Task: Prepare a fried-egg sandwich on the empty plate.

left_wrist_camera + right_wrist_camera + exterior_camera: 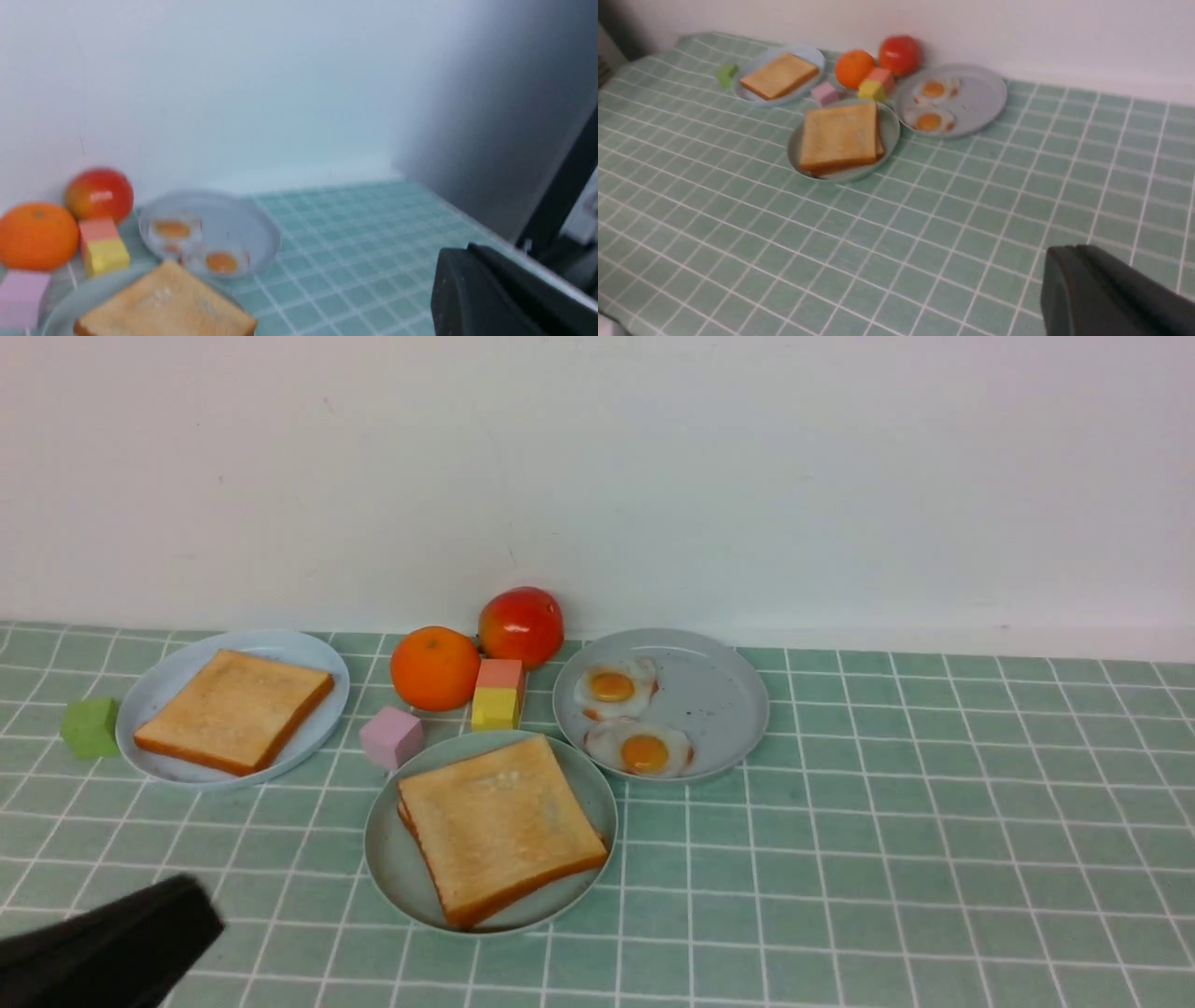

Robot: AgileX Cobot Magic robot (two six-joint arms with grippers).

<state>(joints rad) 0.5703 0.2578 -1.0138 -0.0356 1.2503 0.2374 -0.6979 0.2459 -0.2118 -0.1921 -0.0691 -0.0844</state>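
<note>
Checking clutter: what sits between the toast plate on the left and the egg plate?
Front view: orange, pink block, adjacent pink-yellow blocks.

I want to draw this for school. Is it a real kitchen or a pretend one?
Probably a pretend kitchen set up for practice: a green checked tablecloth against a bare white wall, shiny toy-looking fried eggs on a grey-blue plate, and small coloured play blocks.

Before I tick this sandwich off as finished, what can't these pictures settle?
- Egg inside: the top toast slice on the mint-green plate covers any filling; right wrist view shows only a second slice's edge beneath.
- Left end effector: cut by the front view's corner.
- Fried eggs: blurred in left wrist view.
</note>
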